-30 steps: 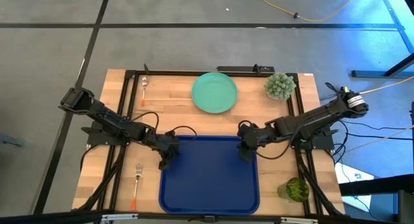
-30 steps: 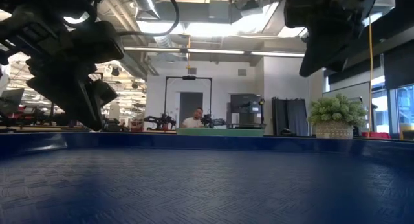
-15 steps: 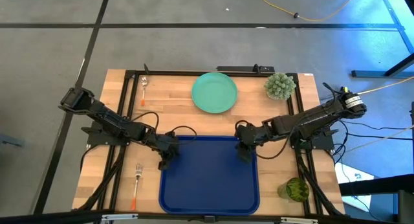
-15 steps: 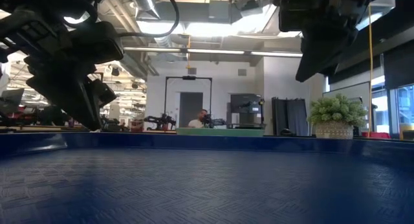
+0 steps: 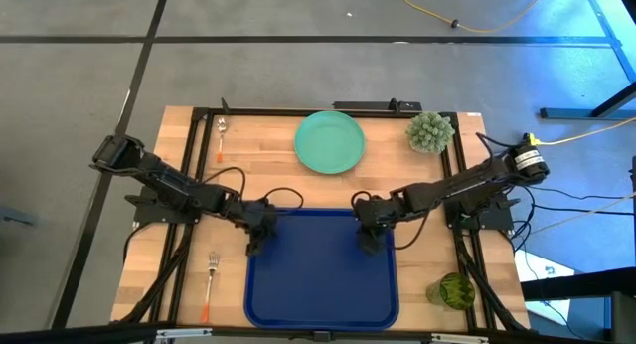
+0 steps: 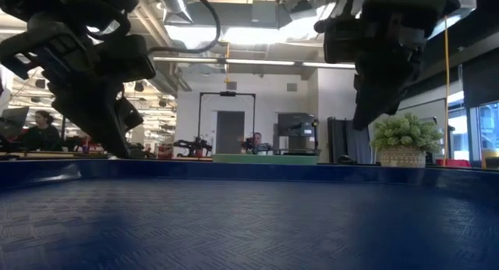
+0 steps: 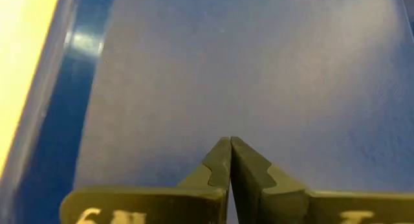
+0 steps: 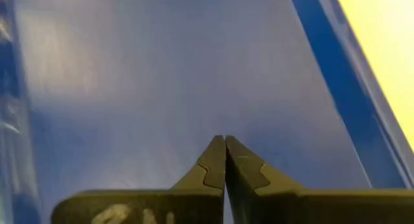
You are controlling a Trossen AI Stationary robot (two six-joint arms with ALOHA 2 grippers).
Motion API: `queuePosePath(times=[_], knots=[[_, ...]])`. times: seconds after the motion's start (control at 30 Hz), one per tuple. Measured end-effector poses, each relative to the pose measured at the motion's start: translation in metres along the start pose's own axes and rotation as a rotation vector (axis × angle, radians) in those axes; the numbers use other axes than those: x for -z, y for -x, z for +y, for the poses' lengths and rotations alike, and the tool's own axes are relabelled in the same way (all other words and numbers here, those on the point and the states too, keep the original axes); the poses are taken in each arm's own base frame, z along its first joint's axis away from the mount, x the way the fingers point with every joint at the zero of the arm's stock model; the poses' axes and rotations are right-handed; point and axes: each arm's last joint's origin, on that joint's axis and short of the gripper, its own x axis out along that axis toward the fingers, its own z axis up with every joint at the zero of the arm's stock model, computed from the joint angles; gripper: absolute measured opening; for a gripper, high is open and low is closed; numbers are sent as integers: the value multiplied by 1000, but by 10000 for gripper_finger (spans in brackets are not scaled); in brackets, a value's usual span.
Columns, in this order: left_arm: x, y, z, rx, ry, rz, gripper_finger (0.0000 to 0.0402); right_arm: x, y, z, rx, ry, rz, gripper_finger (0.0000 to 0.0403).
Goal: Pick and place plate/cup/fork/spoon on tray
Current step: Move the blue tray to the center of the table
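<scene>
Two grippers: both empty, fingers pressed together, hanging over the far part of the tray.
Left gripper (image 5: 255, 235): over the tray's far left corner; its wrist view shows the closed tips (image 7: 229, 146) above bare blue floor, holding nothing.
Right gripper (image 5: 370, 232): over the tray's far edge, towards its right side; tips (image 8: 224, 145) meet with nothing between them.
Tray (image 5: 323, 304): dark blue, at the table's near edge, about midway along it; nothing lies in it.
Plate (image 5: 329, 141): mint green, flat at the table's far edge, near the middle, well apart from the tray.
Spoon (image 5: 220, 135): near the table's far left corner, orange handle pointing toward the near edge.
Fork (image 5: 210, 281): on the wood just beside the tray's left rim, near the table's near edge.
Cup (image 5: 455, 290): dark green, at the table's near right corner, off the tray's right side.
Ball plant (image 5: 430, 131): near the far right corner, no part of the job.
Progress: by my reading nothing is placed yet; all four items remain to be fetched, and neither arm is committed to one.
</scene>
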Motion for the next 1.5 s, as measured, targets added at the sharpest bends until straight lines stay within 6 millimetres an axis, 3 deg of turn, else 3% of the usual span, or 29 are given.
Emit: queuePosePath(times=[0.2,0.33,0.6,0.9,1.13,1.5], knots=[[-1,0,2,-8,53,-5,0,-2,-12,6,-143,131,39,4],[-1,0,1,-4,48,-6,0,-1,-10,9,-225,131,85,4],[-1,0,1,-28,80,-20,0,-1,-9,5,-133,36,42,4],[4,-1,-8,-36,116,-17,0,7,-38,-6,-52,-39,92,4],[-3,-1,-14,-53,62,-59,0,-12,-25,9,-104,31,23,3],[9,-24,-6,-107,89,30,0,-31,-8,21,-25,124,-5,3]])
